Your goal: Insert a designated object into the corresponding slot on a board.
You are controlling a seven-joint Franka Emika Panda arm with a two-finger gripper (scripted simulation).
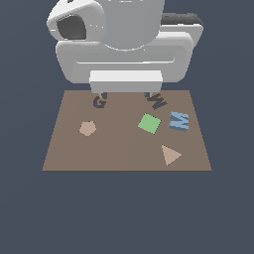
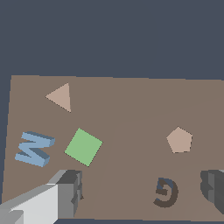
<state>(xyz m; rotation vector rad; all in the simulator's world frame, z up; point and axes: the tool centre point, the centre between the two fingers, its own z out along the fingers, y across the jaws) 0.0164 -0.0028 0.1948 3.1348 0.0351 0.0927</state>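
Hovering over the far edge of the brown board [image 1: 126, 149] in the exterior view, the hand [image 1: 125, 94] hangs open and empty between the G cutout [image 1: 99, 102] and the W-shaped slot [image 1: 157, 101]. The light-blue W block [image 1: 179, 120] lies at four o'clock from that slot, just beside the green square tile [image 1: 149, 123], not yet grasped.

Wrist view: the fingers [image 2: 70, 192] stand spread wide, probably ready to straddle the block [image 2: 34, 148], which lies at nine o'clock of the tile [image 2: 83, 147].

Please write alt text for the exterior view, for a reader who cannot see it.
A white robot arm's hand hangs above the far edge of a brown board with dark G and W cutouts. On the board lie a light-blue letter block, green square, tan triangle and pentagon.
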